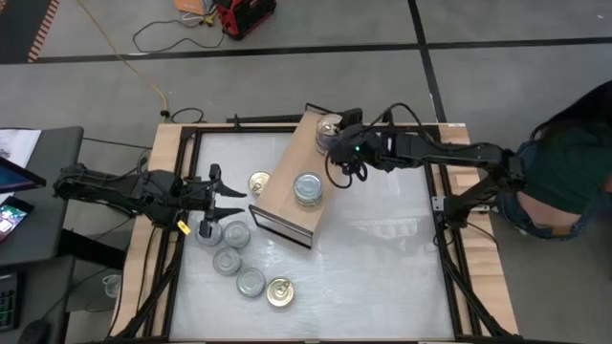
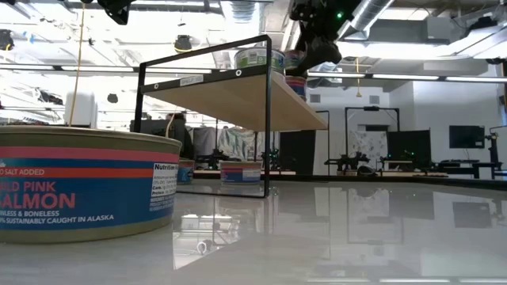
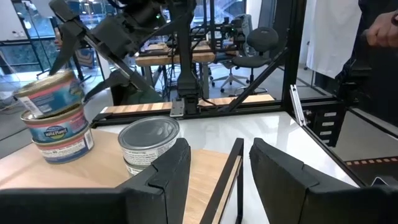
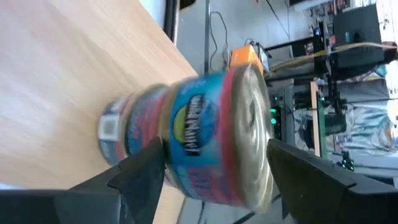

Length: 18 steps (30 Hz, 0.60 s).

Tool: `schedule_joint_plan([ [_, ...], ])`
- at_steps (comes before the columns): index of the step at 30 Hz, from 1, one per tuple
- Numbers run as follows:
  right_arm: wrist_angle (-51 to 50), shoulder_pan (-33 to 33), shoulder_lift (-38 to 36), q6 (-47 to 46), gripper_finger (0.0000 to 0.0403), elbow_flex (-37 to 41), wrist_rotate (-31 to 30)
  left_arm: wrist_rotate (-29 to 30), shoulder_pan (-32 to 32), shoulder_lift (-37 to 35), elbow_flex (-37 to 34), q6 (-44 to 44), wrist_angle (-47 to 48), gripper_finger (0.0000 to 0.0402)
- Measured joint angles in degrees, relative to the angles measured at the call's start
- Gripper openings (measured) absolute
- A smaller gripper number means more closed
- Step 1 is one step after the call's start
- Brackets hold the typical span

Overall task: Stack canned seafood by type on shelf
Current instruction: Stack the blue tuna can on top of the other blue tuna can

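High view puts the right hand (image 1: 332, 145) at the shelf's (image 1: 282, 196) 12 o'clock end, fingers spread either side of the top tin (image 4: 211, 146) of a tilting stack, not clamped, while the left hand (image 1: 229, 203), half open, waits at 9 o'clock.

1. A red device (image 1: 245, 14) with a yellow cable (image 1: 158, 36) lies on the floor beyond the table's far edge.
2. A person (image 1: 566, 162) stands at the table's right edge.
3. A black office chair (image 3: 261, 46) stands in the room behind.
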<state>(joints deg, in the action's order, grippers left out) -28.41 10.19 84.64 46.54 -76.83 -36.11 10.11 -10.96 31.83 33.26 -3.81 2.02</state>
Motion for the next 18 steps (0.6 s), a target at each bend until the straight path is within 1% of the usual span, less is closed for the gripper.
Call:
schedule_joint_plan([
  [12,-1.1,-1.5,0.0,-0.4,0.0315,-0.2,-0.5,-0.8,0.0,0.0,0.0,0.0,0.1,0.016],
  [15,-1.1,-3.5,0.0,-3.0,0.0315,-0.2,-2.1,-1.7,0.0,0.0,0.0,-0.1,0.4,0.016],
  [18,-1.9,-6.7,-0.3,-9.0,0.0315,-0.2,-3.7,-5.1,0.0,0.0,0.0,-1.0,1.7,0.016],
])
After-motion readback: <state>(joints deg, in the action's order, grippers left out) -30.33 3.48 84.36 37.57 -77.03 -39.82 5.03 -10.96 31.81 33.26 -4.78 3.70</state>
